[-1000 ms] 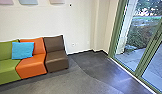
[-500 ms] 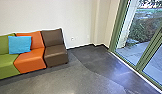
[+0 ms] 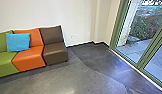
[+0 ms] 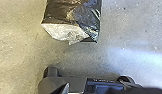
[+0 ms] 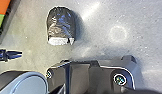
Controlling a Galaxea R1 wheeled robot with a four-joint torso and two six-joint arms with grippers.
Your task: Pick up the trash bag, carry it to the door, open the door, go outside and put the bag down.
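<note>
On grey speckled floor (image 5: pixel 97 32): 1 shiny black plastic trash bag (image 5: pixel 60 21), prob. soft, slippery; grab deep in loose film. L gripper (image 5: pixel 20 54) & R gripper: state unclear, can't tell.

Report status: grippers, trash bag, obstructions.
Left gripper, right gripper: open or shut unclear.
Trash bag off base's front, grip unclear.
Seats left, green-framed glass right.

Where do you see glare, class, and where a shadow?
Head view: bluish sheen on the dark floor by the green-framed glass; left wrist view: broad bright patch on the floor; right wrist view: light streak and ring, a shadow beside the glossy trash bag.
</note>
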